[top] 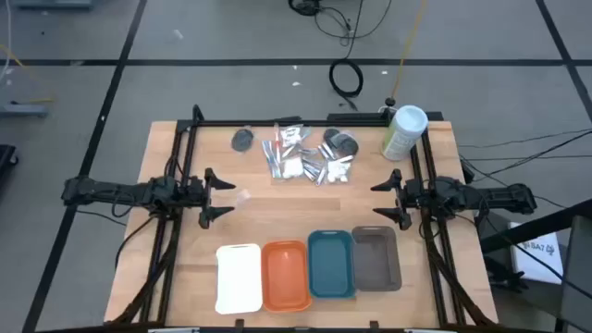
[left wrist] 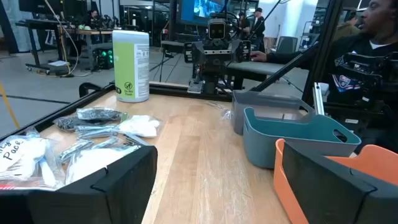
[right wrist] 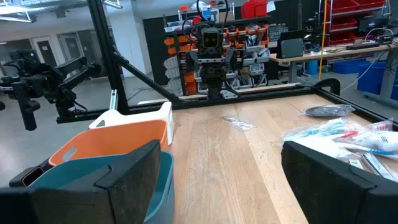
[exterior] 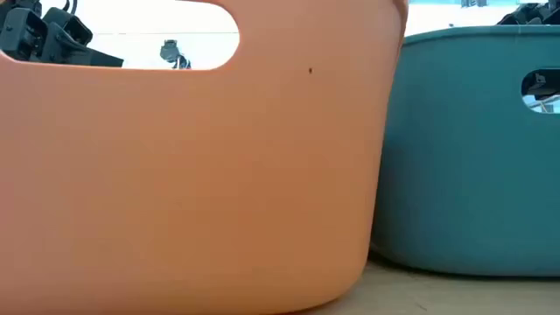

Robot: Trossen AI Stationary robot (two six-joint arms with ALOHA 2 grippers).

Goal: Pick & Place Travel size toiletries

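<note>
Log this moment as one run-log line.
left end effector: open, empty, table's left | right end effector: open, empty, table's right | toiletries: piled at far edge | trays: near edge, nothing visible inside

Even overhead light, soft shadows; the low view is blown-out white behind.

open jaws, toiletries (right wrist: 348,140), orange tray (right wrist: 106,142)

A grey floor (top: 231,37) with dark seams and loose black cables (top: 347,79) surrounds the wooden table (top: 277,217). Red storage bins (right wrist: 367,18) line shelves; a seated person (left wrist: 367,56) is beside desks.
</note>
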